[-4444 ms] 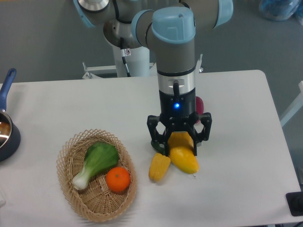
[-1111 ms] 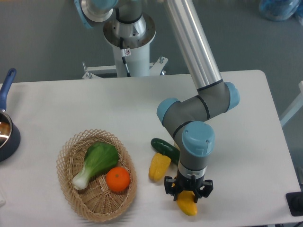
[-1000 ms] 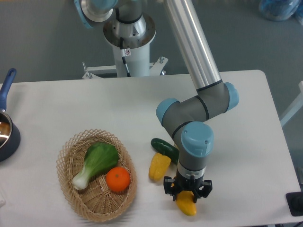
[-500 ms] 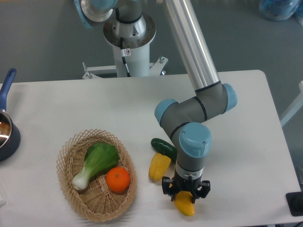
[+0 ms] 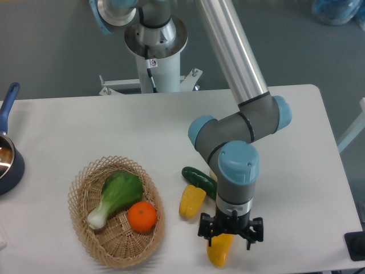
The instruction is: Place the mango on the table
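The mango point(image 5: 219, 251), smooth and yellow-orange, lies tilted on the white table point(image 5: 85, 131) close to its front edge. My gripper point(image 5: 230, 233) points down at a slight tilt just above the fruit's upper end. Its jaws stand open, spread wider than the mango, and the black fingers point(image 5: 203, 228) sit on either side of it without pinching it. The arm's wrist hides the top part of the fruit.
A ridged yellow vegetable point(image 5: 192, 200) and a dark green cucumber point(image 5: 197, 177) lie just left of the arm. A wicker basket point(image 5: 80, 214) holds a leafy green point(image 5: 116, 196) and a round orange point(image 5: 141, 217). A blue pot point(image 5: 7, 155) sits at the left edge.
The jaws have spread apart and let go of the mango, which now lies lower and more tilted on the table. The wrist has moved down toward the table.
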